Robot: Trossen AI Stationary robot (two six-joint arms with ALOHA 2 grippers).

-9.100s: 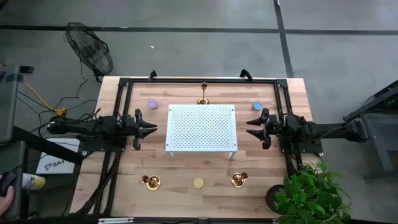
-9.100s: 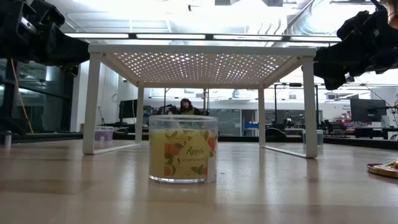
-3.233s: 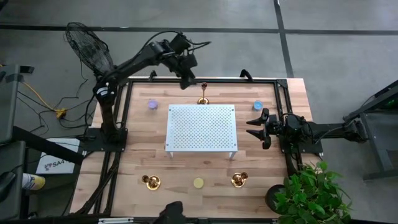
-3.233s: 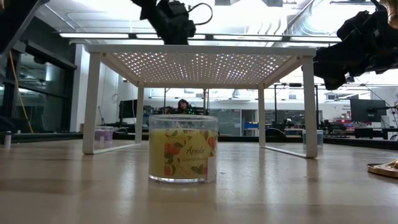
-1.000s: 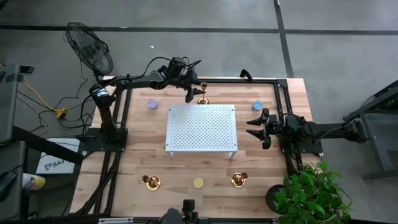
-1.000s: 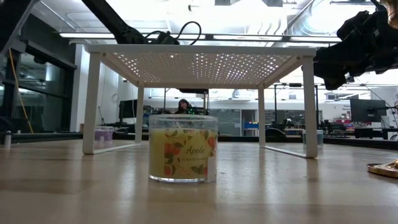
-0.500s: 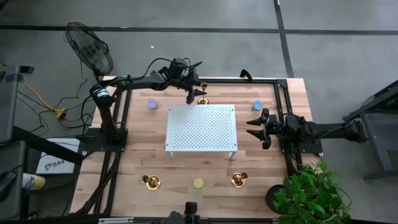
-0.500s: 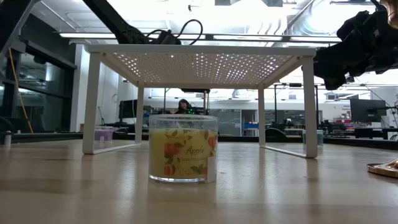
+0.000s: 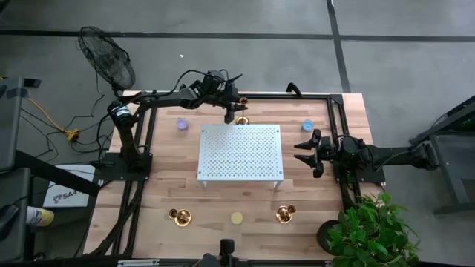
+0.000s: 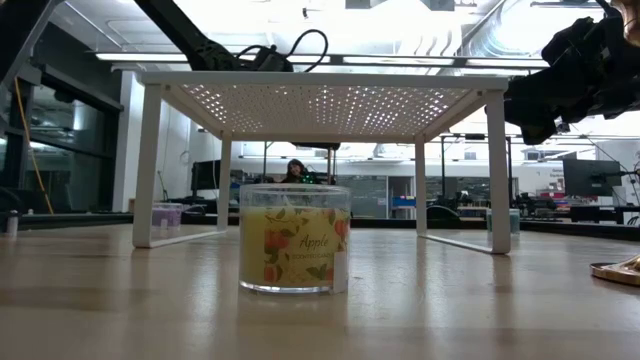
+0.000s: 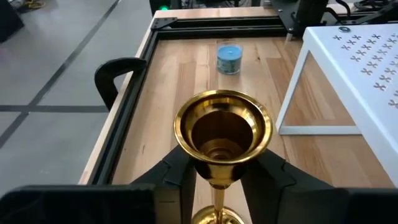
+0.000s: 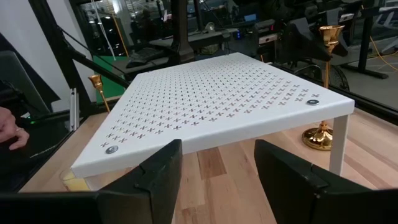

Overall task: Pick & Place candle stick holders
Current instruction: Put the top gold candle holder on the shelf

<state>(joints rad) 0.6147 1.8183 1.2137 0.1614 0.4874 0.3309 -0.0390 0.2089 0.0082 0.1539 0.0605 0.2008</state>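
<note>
One gold candle stick holder [image 9: 242, 115] stands upright on its round base at the table's far edge, just behind the white perforated shelf [image 9: 240, 151]. My left gripper [image 9: 234, 112] is closed on the holder. In the left wrist view its fingers [image 11: 174, 174] stand on either side of the holder's stem, below the cup [image 11: 222, 127], touching it on each side. Two more gold holders [image 9: 180, 216] [image 9: 286, 214] sit near the table's front edge. My right gripper [image 9: 300, 152] is open and empty at the shelf's right side.
A purple candle [image 9: 182, 124] sits at the far left, a blue one [image 9: 307, 125] at the far right and a yellow jar candle [image 10: 295, 238] at the front middle. A black frame rail [image 11: 118, 149] runs along the far edge. A potted plant [image 9: 367, 230] is at the near right corner.
My left gripper has crept toward the table's right edge, closing in on the far holder until its fingers stand around the stem. The holder has stayed upright in place.
</note>
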